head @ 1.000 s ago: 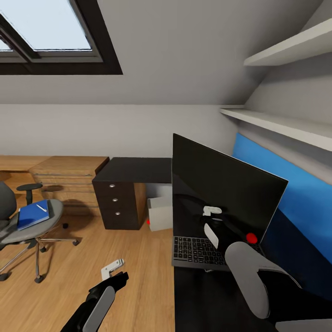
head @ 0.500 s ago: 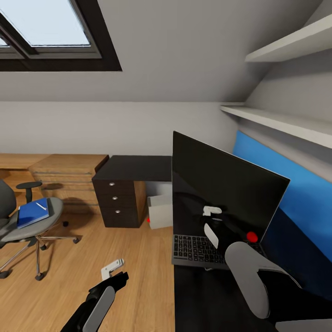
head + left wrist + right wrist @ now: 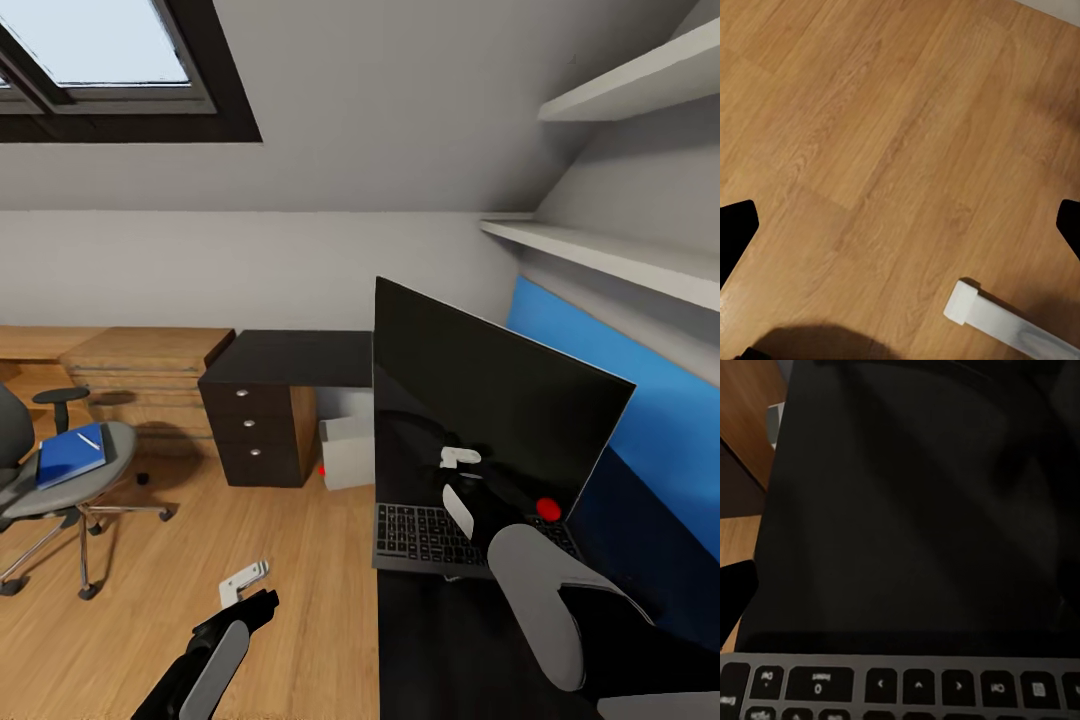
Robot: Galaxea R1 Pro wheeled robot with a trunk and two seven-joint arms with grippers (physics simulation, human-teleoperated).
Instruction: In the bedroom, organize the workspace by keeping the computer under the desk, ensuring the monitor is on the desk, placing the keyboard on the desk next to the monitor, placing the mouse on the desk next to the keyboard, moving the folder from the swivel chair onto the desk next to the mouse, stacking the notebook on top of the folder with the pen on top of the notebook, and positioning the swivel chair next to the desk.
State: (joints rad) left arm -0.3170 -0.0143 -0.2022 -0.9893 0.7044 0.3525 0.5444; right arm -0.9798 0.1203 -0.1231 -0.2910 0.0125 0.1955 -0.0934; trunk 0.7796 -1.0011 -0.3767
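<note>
Nearest, my left arm reaches low over bare wood floor [image 3: 150, 590], its claw [image 3: 243, 580] hanging clear of everything; in the left wrist view its two dark fingertips [image 3: 735, 232] sit at opposite margins, so the fingers are apart and hold nothing. A white desk leg [image 3: 1009, 322] crosses the floor just beneath it. My right arm lies over the near end of the desk [image 3: 290, 358], its claw [image 3: 458, 458] in front of the monitor [image 3: 480, 400]; I cannot tell whether those fingers are apart or together. The keyboard [image 3: 425, 535] lies flat on the desk, just before the monitor's foot, with its front edge near the desk's left edge; the right wrist view shows its key row [image 3: 900, 686] directly below the black screen [image 3: 915, 510]. Open floor runs left of the desk edge toward the chair [image 3: 55, 480], which stands well apart from the desk. On its seat rests the folder [image 3: 70, 453], with the pen [image 3: 89, 441] lying on top. Farther on, the computer [image 3: 347, 455] stands on the floor under the desk, beside the black drawer unit [image 3: 255, 430]. A wood chest [image 3: 140, 375] adjoins that unit. Beyond: grey wall, a skylight [image 3: 110, 60], white shelves [image 3: 610, 260] and a blue panel [image 3: 650, 420] at the right.
</note>
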